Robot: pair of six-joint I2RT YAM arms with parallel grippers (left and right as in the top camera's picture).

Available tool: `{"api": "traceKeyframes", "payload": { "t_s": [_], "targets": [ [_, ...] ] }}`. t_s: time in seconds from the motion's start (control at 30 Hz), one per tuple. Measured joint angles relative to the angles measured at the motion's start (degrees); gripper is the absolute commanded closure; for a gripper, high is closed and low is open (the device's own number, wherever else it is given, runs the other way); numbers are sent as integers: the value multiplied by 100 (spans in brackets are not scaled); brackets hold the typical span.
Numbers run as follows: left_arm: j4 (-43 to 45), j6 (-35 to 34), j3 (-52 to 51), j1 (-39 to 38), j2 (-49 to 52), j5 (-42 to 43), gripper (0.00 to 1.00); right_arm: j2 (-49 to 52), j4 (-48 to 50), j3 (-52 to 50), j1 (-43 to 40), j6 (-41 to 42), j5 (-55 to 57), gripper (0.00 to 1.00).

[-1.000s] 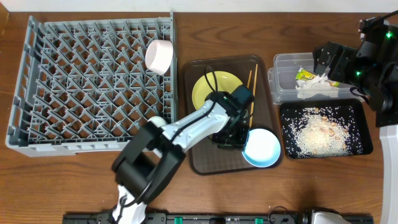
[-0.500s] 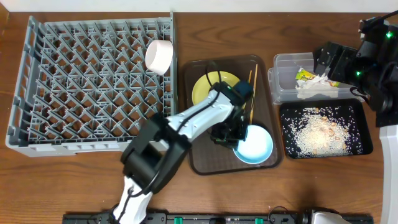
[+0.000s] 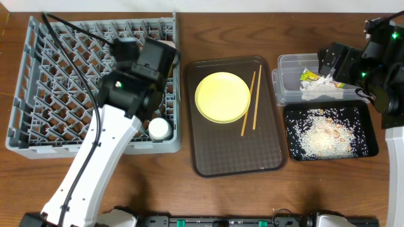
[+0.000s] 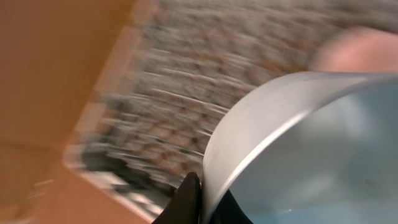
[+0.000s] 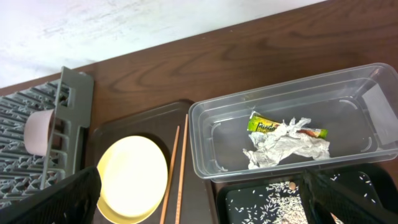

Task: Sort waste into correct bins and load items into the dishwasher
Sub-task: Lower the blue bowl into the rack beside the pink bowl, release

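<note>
Left gripper (image 4: 206, 205): closed on the rim of the light blue bowl (image 4: 311, 149), with a dark finger on either side of the rim; left wrist view heavily blurred.
Left arm (image 3: 107, 145): reaching from the near table edge across the right part of the dish rack (image 3: 57, 94), wrist above its far right corner.
Light blue bowl: held over the rack's peg lattice; hidden beneath the arm from overhead; contact with the pegs impossible to tell.
White bowl (image 5: 37, 132): on its side in the far right corner of the rack, mostly covered by the left wrist from above.
White cup (image 3: 159, 128): in the rack near its front right corner, just beside the left arm.
Yellow plate (image 3: 222, 96): flat on the far half of the brown serving tray (image 3: 233, 157).
Chopsticks (image 3: 250, 103): two, side by side on the serving tray, just right of the plate.
Clear tub (image 5: 348, 106): right of the serving tray, holding the yellow-green wrapper (image 5: 264, 124) and the crumpled white paper (image 5: 286, 149), the two touching.
Black tray (image 3: 288, 150): directly in front of the tub, with rice scraps (image 3: 325, 132) scattered across its floor.
Right gripper (image 5: 203, 183): fingers spread wide, holding nothing, hovering above the tub's right side.
</note>
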Motion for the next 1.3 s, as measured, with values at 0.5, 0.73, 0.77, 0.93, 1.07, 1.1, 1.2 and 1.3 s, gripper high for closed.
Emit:
{"api": "traceKeyframes", "payload": {
  "t_s": [0.5,0.73,0.77,0.93,1.07,1.1,1.2,1.3],
  "targets": [
    [769,-907,-922,-540,1845,-3373,93,0,0,0,0,0,7,1],
    [796,-1073,-927,-645,2404,-3539,93,0,-2,0,0,0,7,1],
    [802,-1086,-927,-664,2430,-3543,92,0,0,0,0,0,7,1],
    [855,-1130,-927,-778,2474,-3512,92,0,0,0,0,0,7,1],
    [903,-1191,-970,-811,2474,-3403,92,0,-2,0,0,2,7,1],
    [905,-1198,-984,-811,2474,-3399,93,0,0,0,0,0,7,1],
    [905,-1211,-992,-804,2474,-3355,93,0,0,0,0,0,7,1],
    [1038,-1211,-1016,-772,2474,-3314,93,0,-2,0,0,2,7,1]
  ]
}}
